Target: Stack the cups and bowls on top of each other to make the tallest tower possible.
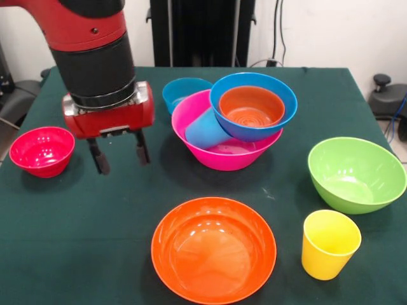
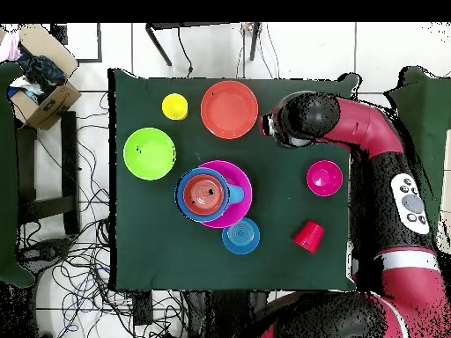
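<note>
We see the tower (image 1: 227, 136) near the middle of the green table (image 1: 76, 222): a large pink bowl (image 1: 210, 152) carries a light blue cup (image 1: 205, 129) lying on its side, and a large blue bowl (image 1: 280, 111) leans on that cup with a small orange bowl (image 1: 251, 106) inside it. In our judgement this is the weak point, because the blue bowl sits tilted on a lying cup, so one more piece or a small push could make it slide off. The gripper (image 1: 118, 155) hangs between the small red bowl (image 1: 42, 150) and the tower, with its two fingers (image 1: 98, 159) spread apart and nothing between them. A small blue bowl (image 1: 181, 91) stands just behind the tower, toward the table's far edge in the front view. The large orange bowl (image 1: 213, 249) is near the front edge, the large green bowl (image 1: 356, 173) near the right edge, and the yellow cup (image 1: 329, 244) by the front right corner. The red cup (image 2: 308, 235) shows only in the overhead view, lying apart from the rest. We count seven bowls, four large and three small, and three cups; six pieces are not stacked yet.
</note>
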Controlling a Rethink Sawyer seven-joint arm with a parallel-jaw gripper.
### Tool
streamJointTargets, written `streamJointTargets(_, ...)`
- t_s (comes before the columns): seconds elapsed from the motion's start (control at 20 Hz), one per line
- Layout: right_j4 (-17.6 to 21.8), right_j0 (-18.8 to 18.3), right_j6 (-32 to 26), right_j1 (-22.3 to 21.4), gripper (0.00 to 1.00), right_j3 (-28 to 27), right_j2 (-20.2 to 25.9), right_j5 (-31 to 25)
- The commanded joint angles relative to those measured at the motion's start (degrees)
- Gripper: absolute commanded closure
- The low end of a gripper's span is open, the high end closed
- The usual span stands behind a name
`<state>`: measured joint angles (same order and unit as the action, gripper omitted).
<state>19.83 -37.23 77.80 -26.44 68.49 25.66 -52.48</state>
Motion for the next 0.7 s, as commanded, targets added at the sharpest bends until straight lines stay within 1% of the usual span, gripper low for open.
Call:
streamJointTargets(0.05,8.41,-1.06,-17.86,-0.53,0.00,-3.96,-0.13,-6.23)
streamJointTargets(0.25,10.51,-1.32,-16.38,-2.09,0.00,-2.74,-0.97,-5.71)
streamJointTargets(0.3,10.50,-1.66,-15.92,-2.55,0.00,-2.02,-0.91,-5.46)
streamJointTargets(0.5,12.07,-1.49,-13.51,-5.00,0.00,-0.39,-2.58,-6.45)
streamJointTargets(0.7,11.92,-2.69,-12.16,-7.64,0.00,3.61,-2.89,-5.60)
